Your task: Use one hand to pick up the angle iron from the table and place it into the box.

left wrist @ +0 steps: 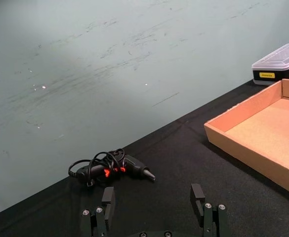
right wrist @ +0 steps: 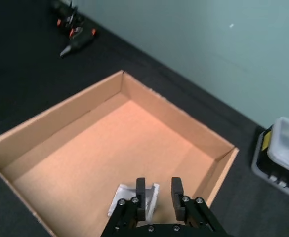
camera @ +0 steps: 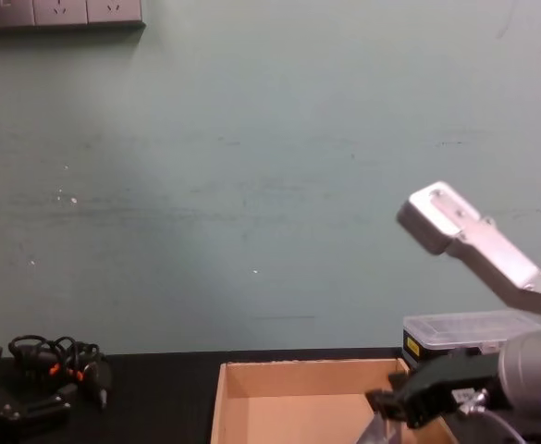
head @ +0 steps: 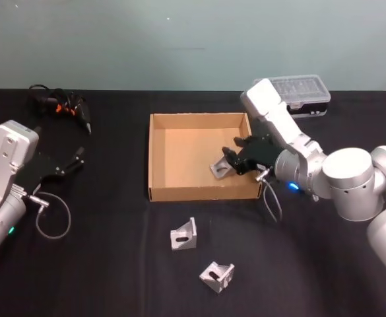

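One silver L-shaped angle iron (right wrist: 127, 198) is laid at 4 o'clock in the shallow tan cardboard box (right wrist: 176, 117), below the parted jaws of the black right gripper (right wrist: 159, 188); it could be snagged by a fingertip on retreat. The left gripper (left wrist: 153, 191) is parked at 9 o'clock, jaws apart.

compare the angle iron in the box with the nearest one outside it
The angle iron in the box lies on cardboard at the open right tool; the angle iron on the table sits on black tabletop before the box, no tool near. The first is partly hidden by a finger; the second shows whole. Both are grey metal brackets.
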### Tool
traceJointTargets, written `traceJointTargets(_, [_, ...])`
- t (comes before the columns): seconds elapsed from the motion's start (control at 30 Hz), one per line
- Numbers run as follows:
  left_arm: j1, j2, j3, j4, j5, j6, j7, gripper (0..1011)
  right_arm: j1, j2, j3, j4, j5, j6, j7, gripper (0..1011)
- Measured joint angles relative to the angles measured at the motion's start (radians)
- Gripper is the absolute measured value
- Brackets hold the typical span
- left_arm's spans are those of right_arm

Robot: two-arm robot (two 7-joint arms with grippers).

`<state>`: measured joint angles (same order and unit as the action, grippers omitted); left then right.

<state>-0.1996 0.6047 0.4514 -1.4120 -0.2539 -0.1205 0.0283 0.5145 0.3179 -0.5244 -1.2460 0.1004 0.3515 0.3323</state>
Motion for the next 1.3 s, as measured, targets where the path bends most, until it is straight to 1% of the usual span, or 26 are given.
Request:
traceJointTargets(0.03, [0.0,0.0,0.0,0.0,0.0,0.0,0.0,1000,-0.008,-0.001,0.012,-0.009,0.002,-0.013,-0.005,326])
traceJointTargets(0.07, [0.0,0.0,0.0,0.0,0.0,0.0,0.0,1000,-0.013,-0.002,0.019,-0.014,0.005,-0.021,-0.008,382])
traceJointTargets(0.13, [0.0,0.0,0.0,0.0,0.0,0.0,0.0,1000,-0.022,-0.003,0.033,-0.028,0.01,-0.033,-0.012,426])
traceJointTargets(0.17, [0.0,0.0,0.0,0.0,0.0,0.0,0.0,1000,-0.033,-0.003,0.047,-0.042,0.016,-0.044,-0.014,468])
traceJointTargets(0.23, [0.0,0.0,0.0,0.0,0.0,0.0,0.0,1000,-0.044,-0.001,0.059,-0.06,0.021,-0.051,-0.014,548])
traceJointTargets(0.3, [0.0,0.0,0.0,0.0,0.0,0.0,0.0,1000,-0.062,0.006,0.076,-0.088,0.028,-0.059,-0.013,582])
traceJointTargets(0.33, [0.0,0.0,0.0,0.0,0.0,0.0,0.0,1000,-0.067,0.009,0.081,-0.095,0.03,-0.061,-0.013,629])
traceJointTargets(0.37, [0.0,0.0,0.0,0.0,0.0,0.0,0.0,1000,-0.08,0.015,0.093,-0.114,0.035,-0.065,-0.011,650])
traceJointTargets(0.4, [0.0,0.0,0.0,0.0,0.0,0.0,0.0,1000,-0.087,0.019,0.099,-0.123,0.037,-0.066,-0.009,692])
traceJointTargets(0.43, [0.0,0.0,0.0,0.0,0.0,0.0,0.0,1000,-0.093,0.022,0.105,-0.131,0.04,-0.067,-0.007,710])
traceJointTargets(0.47, [0.0,0.0,0.0,0.0,0.0,0.0,0.0,1000,-0.106,0.029,0.116,-0.147,0.044,-0.068,-0.002,768])
traceJointTargets(0.57, [0.0,0.0,0.0,0.0,0.0,0.0,0.0,1000,-0.122,0.038,0.131,-0.166,0.049,-0.07,0.003,821])
traceJointTargets(0.6, [0.0,0.0,0.0,0.0,0.0,0.0,0.0,1000,-0.134,0.044,0.141,-0.179,0.053,-0.07,0.008,876])
traceJointTargets(0.67, [0.0,0.0,0.0,0.0,0.0,0.0,0.0,1000,-0.146,0.051,0.152,-0.194,0.058,-0.07,0.013,906])
traceJointTargets(0.7, [0.0,0.0,0.0,0.0,0.0,0.0,0.0,1000,-0.154,0.056,0.158,-0.203,0.06,-0.07,0.015,951])
traceJointTargets(0.77, [0.0,0.0,0.0,0.0,0.0,0.0,0.0,1000,-0.183,0.074,0.179,-0.24,0.074,-0.069,0.026,998])
traceJointTargets(0.87, [0.0,0.0,0.0,0.0,0.0,0.0,0.0,1000,-0.207,0.088,0.194,-0.273,0.086,-0.068,0.034,1002])
traceJointTargets(0.9, [0.0,0.0,0.0,0.0,0.0,0.0,0.0,1000,-0.224,0.097,0.203,-0.294,0.094,-0.067,0.038,1003])
traceJointTargets(1.07, [0.0,0.0,0.0,0.0,0.0,0.0,0.0,1000,-0.276,0.127,0.221,-0.367,0.107,-0.079,0.045,1003])
traceJointTargets(1.1, [0.0,0.0,0.0,0.0,0.0,0.0,0.0,1000,-0.287,0.133,0.223,-0.381,0.106,-0.086,0.045,1003])
traceJointTargets(1.2, [0.0,0.0,0.0,0.0,0.0,0.0,0.0,1000,-0.336,0.166,0.222,-0.439,0.086,-0.133,0.044,1003])
traceJointTargets(1.23, [0.0,0.0,0.0,0.0,0.0,0.0,0.0,1000,-0.336,0.166,0.222,-0.439,0.086,-0.133,0.044,1003])
traceJointTargets(1.27, [0.0,0.0,0.0,0.0,0.0,0.0,0.0,1000,-0.357,0.179,0.219,-0.46,0.075,-0.149,0.047,1003])
traceJointTargets(1.3, [0.0,0.0,0.0,0.0,0.0,0.0,0.0,1000,-0.366,0.186,0.218,-0.47,0.071,-0.156,0.049,1003])
